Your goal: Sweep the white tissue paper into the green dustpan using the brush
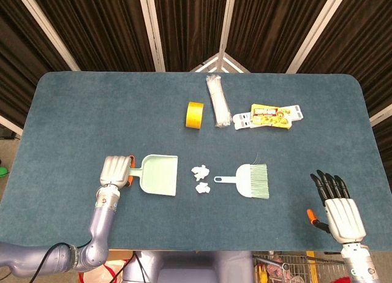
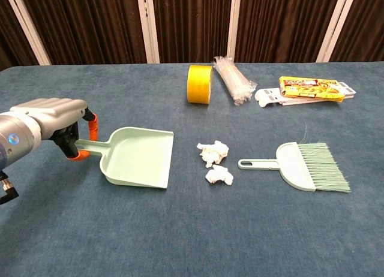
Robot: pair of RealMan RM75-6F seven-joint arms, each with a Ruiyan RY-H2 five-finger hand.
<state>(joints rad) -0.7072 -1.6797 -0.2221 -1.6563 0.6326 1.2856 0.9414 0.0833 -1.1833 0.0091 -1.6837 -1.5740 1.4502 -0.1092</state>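
The green dustpan [image 1: 159,174] [image 2: 138,157] lies left of centre, its mouth facing right. My left hand [image 1: 116,171] [image 2: 51,118] grips its handle, fingers curled around it, and the pan sits slightly tilted. Two crumpled pieces of white tissue [image 1: 200,171] [image 2: 213,152] lie just right of the pan's mouth, one nearer me than the other. The green brush [image 1: 251,180] [image 2: 300,165] lies right of them, handle pointing at the tissue, untouched. My right hand [image 1: 337,203] hovers open near the table's front right corner, fingers spread, and shows only in the head view.
At the back of the table stand a yellow tape roll [image 1: 195,114] [image 2: 199,84], a clear bundle of straws [image 1: 216,102] [image 2: 234,79], and a yellow packet on white cards [image 1: 269,116] [image 2: 309,88].
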